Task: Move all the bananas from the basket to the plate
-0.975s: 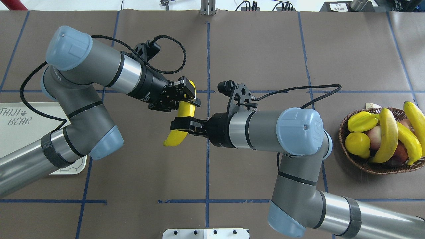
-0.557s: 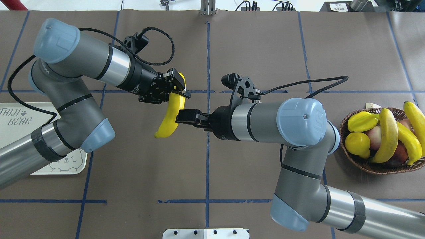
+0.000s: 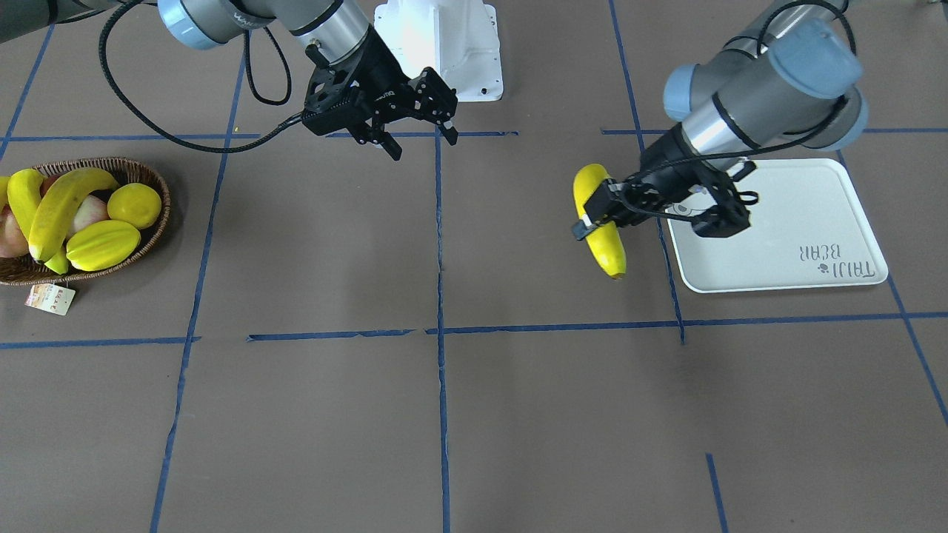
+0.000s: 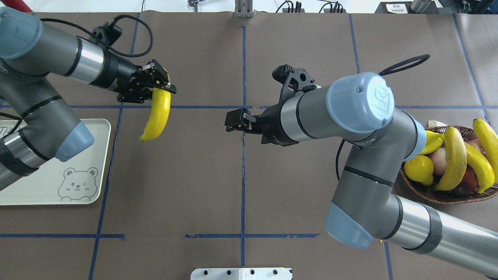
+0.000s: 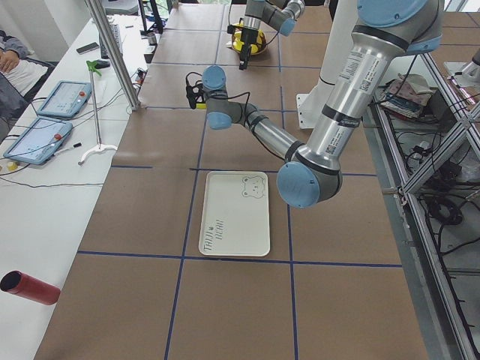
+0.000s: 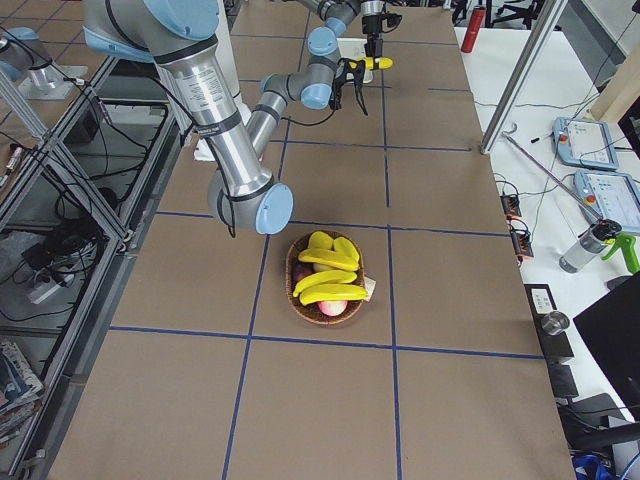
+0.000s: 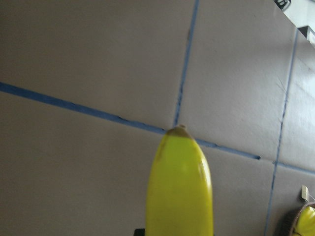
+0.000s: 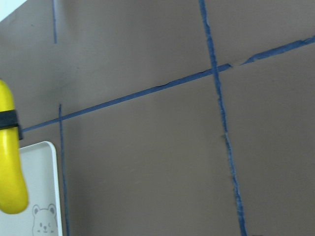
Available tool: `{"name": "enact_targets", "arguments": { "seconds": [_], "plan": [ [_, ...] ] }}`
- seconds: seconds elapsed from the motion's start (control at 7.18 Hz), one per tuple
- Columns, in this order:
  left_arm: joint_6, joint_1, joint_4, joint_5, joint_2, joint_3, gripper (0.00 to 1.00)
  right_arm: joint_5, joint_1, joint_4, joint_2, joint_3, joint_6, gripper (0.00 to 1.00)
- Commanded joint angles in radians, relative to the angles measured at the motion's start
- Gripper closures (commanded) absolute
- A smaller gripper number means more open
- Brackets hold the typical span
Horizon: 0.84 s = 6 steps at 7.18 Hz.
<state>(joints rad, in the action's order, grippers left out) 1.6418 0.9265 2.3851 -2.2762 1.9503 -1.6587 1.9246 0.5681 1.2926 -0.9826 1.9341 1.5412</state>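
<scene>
My left gripper (image 4: 158,86) is shut on the upper end of one yellow banana (image 4: 156,116), which hangs above the table just right of the plate (image 4: 46,194). From the front, that banana (image 3: 601,222) sits off the plate's (image 3: 785,229) edge with the left gripper (image 3: 596,212) clamped across it. The left wrist view shows the banana (image 7: 179,187) pointing away over the paper. My right gripper (image 3: 421,144) stands open and empty near the table's middle line. The basket (image 4: 439,197) at the far right holds three more bananas (image 4: 454,155).
A lemon (image 4: 418,169), a ridged starfruit (image 4: 424,142) and reddish fruit share the basket, and a paper tag (image 3: 50,298) hangs from its rim. A white mount plate (image 4: 241,273) lies at the near edge. Blue tape lines cross the brown table cover.
The right gripper let go of the banana and pulled back to the right. The left gripper carried the banana leftward toward the plate.
</scene>
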Motion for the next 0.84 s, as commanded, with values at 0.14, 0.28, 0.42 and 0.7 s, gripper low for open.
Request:
{"name": "enact_targets", "arguments": {
  "seconds": [0.14, 0.28, 0.42, 0.7],
  "plan": [
    [-0.007, 0.118, -0.032, 0.006, -0.233, -0.001, 1.00, 0.056, 0.096, 0.348, 0.002, 0.058, -0.158, 0.00],
    [-0.032, 0.129, -0.032, 0.035, -0.314, -0.001, 1.00, 0.057, 0.131, 0.452, -0.004, 0.071, -0.252, 0.00],
    [-0.057, 0.129, -0.047, 0.081, -0.400, 0.008, 1.00, 0.076, 0.185, 0.552, -0.008, 0.091, -0.367, 0.00],
    [-0.071, 0.130, -0.069, 0.092, -0.448, 0.057, 1.00, 0.125, 0.268, 0.626, -0.045, 0.120, -0.523, 0.00]
  ]
}}
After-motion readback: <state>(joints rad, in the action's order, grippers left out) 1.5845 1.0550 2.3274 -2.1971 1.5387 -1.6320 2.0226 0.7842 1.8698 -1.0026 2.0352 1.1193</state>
